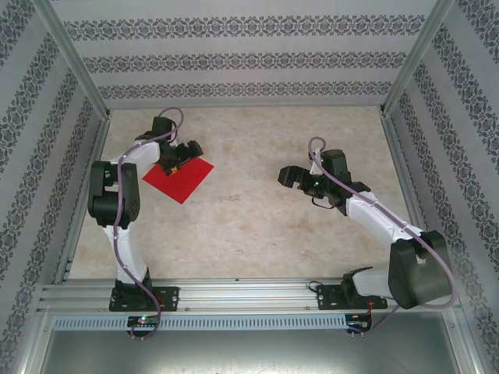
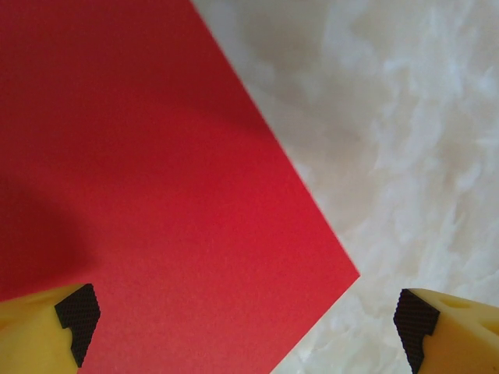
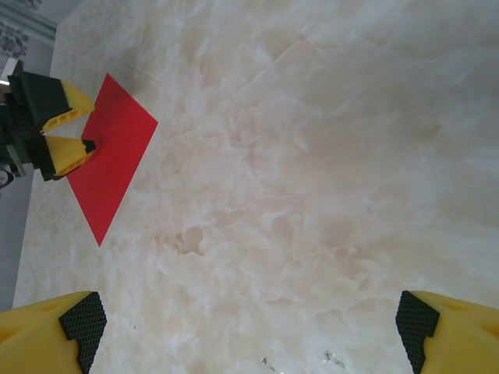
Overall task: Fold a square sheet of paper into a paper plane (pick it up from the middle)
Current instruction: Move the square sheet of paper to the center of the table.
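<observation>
Pickup stage, nothing gripped yet: left jaws spread wide over the far edge of the square sheet of paper [image 1: 184, 181], which lies flat and unfolded on the tabletop [image 1: 257, 226] at far left; right jaws equally wide, empty, well off to the right. Next: shift to the sheet's middle, lower, pinch. No brands, labels or writing legible.

marbled beige table [image 1: 265, 226], the square sheet of paper [image 1: 185, 181] flat at left
</observation>
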